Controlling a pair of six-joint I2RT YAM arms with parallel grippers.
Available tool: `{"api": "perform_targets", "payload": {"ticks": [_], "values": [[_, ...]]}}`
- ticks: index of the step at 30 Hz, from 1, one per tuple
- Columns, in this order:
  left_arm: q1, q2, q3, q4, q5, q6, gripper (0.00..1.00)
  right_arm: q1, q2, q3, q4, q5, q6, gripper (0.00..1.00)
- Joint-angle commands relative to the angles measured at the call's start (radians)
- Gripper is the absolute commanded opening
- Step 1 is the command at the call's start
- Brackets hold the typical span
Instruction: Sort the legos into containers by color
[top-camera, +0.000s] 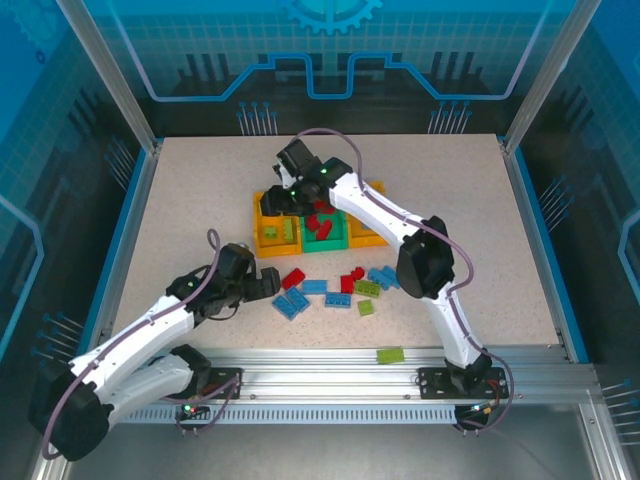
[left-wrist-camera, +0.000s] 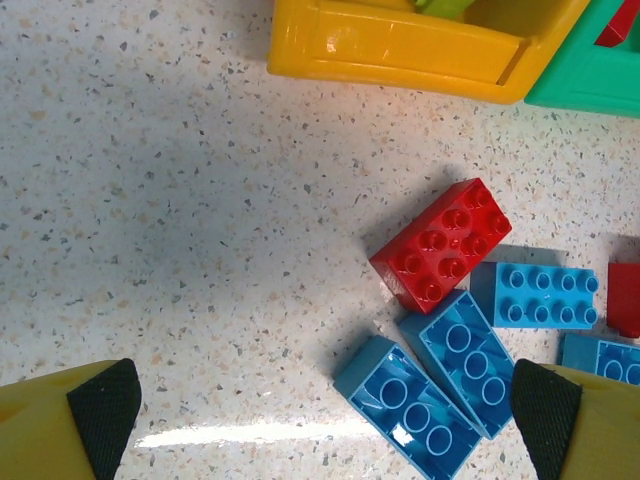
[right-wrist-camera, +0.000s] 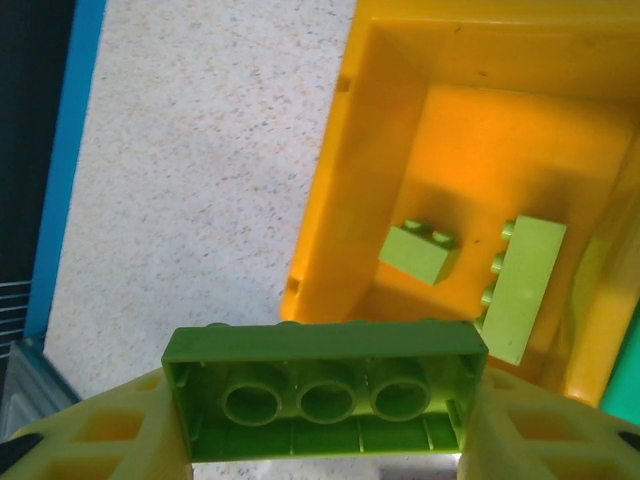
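Center right hand (right-wrist-camera: 322, 430), clamping lime brick (right-wrist-camera: 320, 350), over left yellow bin (right-wrist-camera: 335, 180) before release (left hand (left-wrist-camera: 325, 405) wide over blue bricks (left-wrist-camera: 465, 360)).

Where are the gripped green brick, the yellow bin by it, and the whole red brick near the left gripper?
green brick (right-wrist-camera: 325, 385), right wrist view, hollow underside.
yellow bin (right-wrist-camera: 335, 190), right wrist view, left wall.
red brick (left-wrist-camera: 442, 243), left wrist view, studded top.

Red lego (left-wrist-camera: 626, 298) — half past right edge
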Motion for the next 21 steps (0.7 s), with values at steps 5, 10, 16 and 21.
{"api": "perform_targets", "payload": {"ticks": [5, 10, 16, 21], "values": [[-0.072, -0.006, -0.025, 0.011, -0.033, -0.016, 0.99, -0.015, 0.099, 0.13, -0.094, 0.007, 0.009, 0.64], [-0.157, 0.016, -0.028, 0.057, -0.024, 0.065, 0.99, -0.011, 0.061, 0.11, -0.091, 0.003, -0.028, 0.77], [-0.267, 0.082, -0.02, 0.097, 0.02, 0.183, 0.97, -0.015, -0.072, 0.011, -0.093, 0.01, -0.083, 0.91], [-0.304, 0.16, 0.016, 0.056, 0.043, 0.277, 0.97, -0.055, -0.264, -0.264, -0.052, 0.056, -0.118, 0.94]]}}
